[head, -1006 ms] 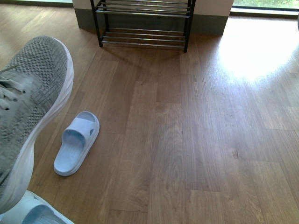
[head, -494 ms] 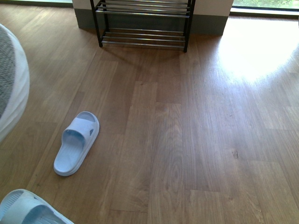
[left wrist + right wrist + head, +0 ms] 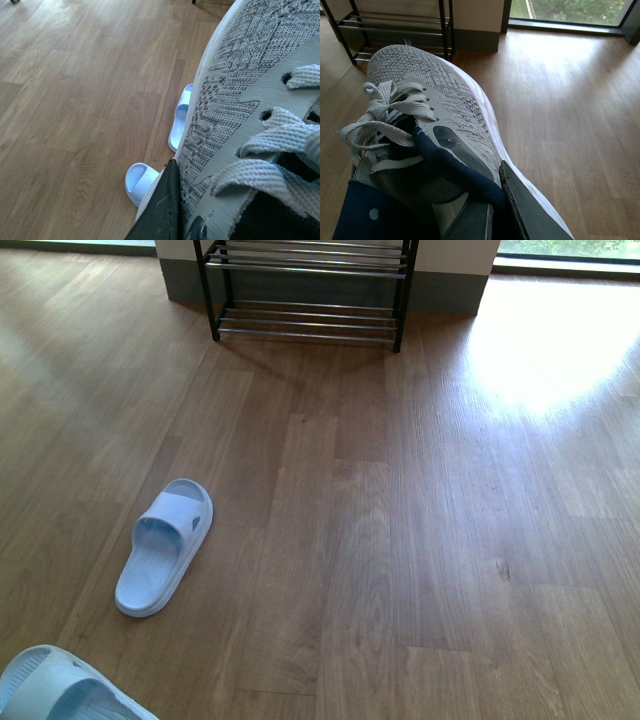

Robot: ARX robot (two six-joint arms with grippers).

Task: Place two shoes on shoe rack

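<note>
Facing the low black metal shoe rack with chrome bars [image 3: 305, 290], dead ahead of both grippers and well apart across the wood floor [image 3: 450, 540]. Got a grey knit white-soled sneaker [image 3: 435, 95] pinched by its collar in the right gripper [image 3: 495, 215], toe pointing at the rack. Got the matching grey knit sneaker [image 3: 235, 100] clamped in the left gripper [image 3: 167, 210], toe rackward too, by the look of it. Can't pick the nearer arm. Watch for two pale blue rubber slides [image 3: 163, 545] down under the left gripper.

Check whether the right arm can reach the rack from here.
Probably not yet. The path looks free: only bare floor lies between the right gripper, shut on a shoe, and the rack. But the rack looks far off.
</note>
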